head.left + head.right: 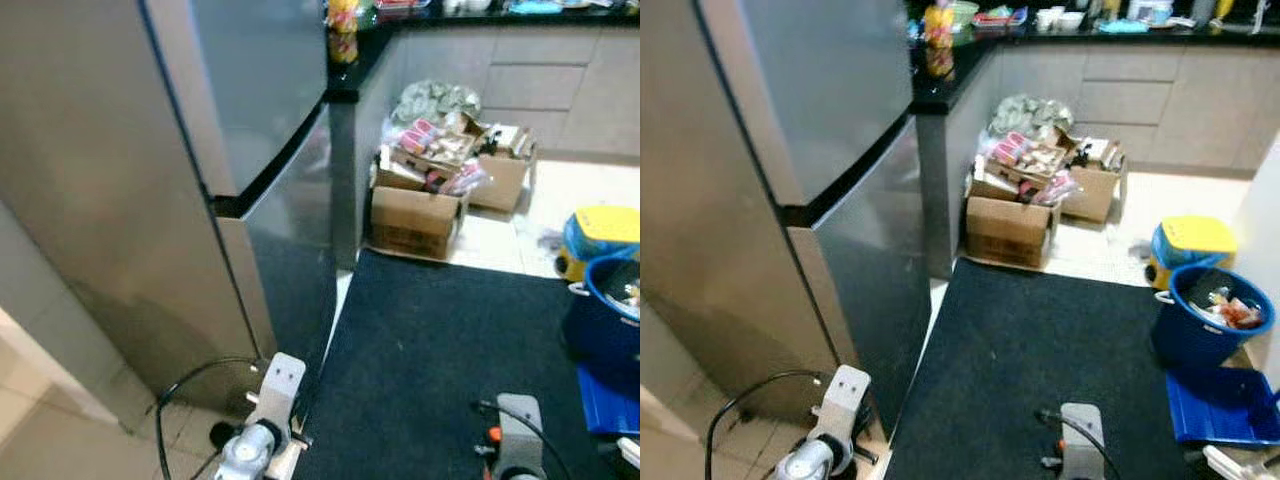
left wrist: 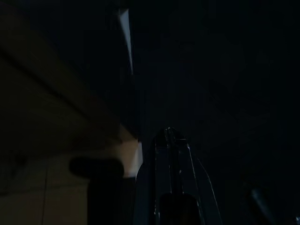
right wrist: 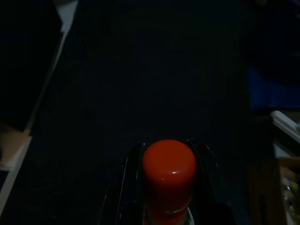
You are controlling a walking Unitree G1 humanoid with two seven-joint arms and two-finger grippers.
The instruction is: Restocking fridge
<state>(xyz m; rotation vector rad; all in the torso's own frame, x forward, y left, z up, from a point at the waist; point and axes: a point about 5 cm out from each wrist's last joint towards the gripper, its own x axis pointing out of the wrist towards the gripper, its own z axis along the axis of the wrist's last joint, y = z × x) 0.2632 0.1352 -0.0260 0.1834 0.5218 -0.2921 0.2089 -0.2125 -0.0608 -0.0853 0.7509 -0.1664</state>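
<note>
A tall fridge of brushed grey metal (image 1: 150, 170) stands on the left with both doors closed, a black seam dividing the upper door from the lower. Before it lies a dark, flat-woven floor mat (image 1: 1040, 360) on pale tiles.

In the right wrist view the right gripper (image 3: 168, 161) clasps a bottle with a smooth, rounded, glossy red cap (image 3: 168, 168) between its two black fingers, one on each side of the cap, held low above the mat. In the left wrist view the left gripper (image 2: 172, 140) hangs in shadow near the foot of the fridge, its fingers pressed close together with nothing between them.

Beyond the mat, open brown cardboard boxes (image 1: 1012, 225) crammed with packets sit against grey cabinet fronts. A black glossy countertop (image 1: 940, 85) runs above the cabinets. To the right stand a round blue plastic bucket (image 1: 1210, 325), a yellow-lidded tub (image 1: 1195, 240) and a flat blue plastic lid (image 1: 1225, 405).
</note>
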